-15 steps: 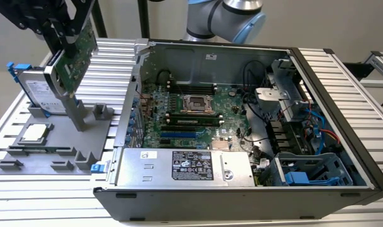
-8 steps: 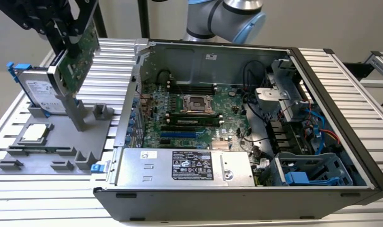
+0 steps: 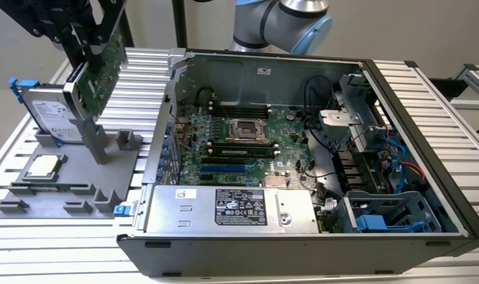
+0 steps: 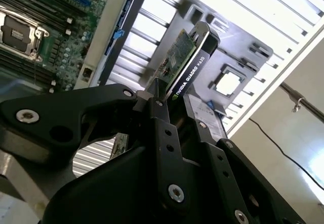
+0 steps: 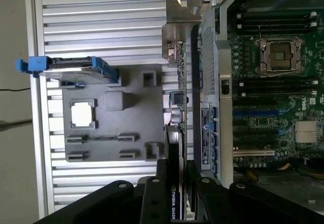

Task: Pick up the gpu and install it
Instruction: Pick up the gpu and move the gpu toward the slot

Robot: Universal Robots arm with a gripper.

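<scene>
The gpu point(image 3: 100, 72) hangs tilted in the air above the grey holder tray point(image 3: 81, 177), on the exterior view's left, with its green board facing the camera. My gripper point(image 3: 88, 42) is shut on the card's upper end. In the second wrist view the black fingers point(image 4: 161, 113) clamp the gpu point(image 4: 186, 62), whose black cover edge faces out. In the first wrist view the gpu point(image 5: 177, 102) is edge-on, with its silver bracket point(image 5: 178, 29) at the far end and my gripper point(image 5: 177, 186) closed on the near end. The card is outside the open computer case point(image 3: 413, 136), beside its wall.
A silver hard drive point(image 3: 48, 111) with blue rails stands in the tray. A square CPU chip point(image 3: 44, 167) lies nearer the front. Inside the case are the motherboard point(image 3: 239, 139), a power supply point(image 3: 232, 207) and a drive cage point(image 3: 390, 216). Everything rests on a ribbed aluminium table point(image 3: 137, 83).
</scene>
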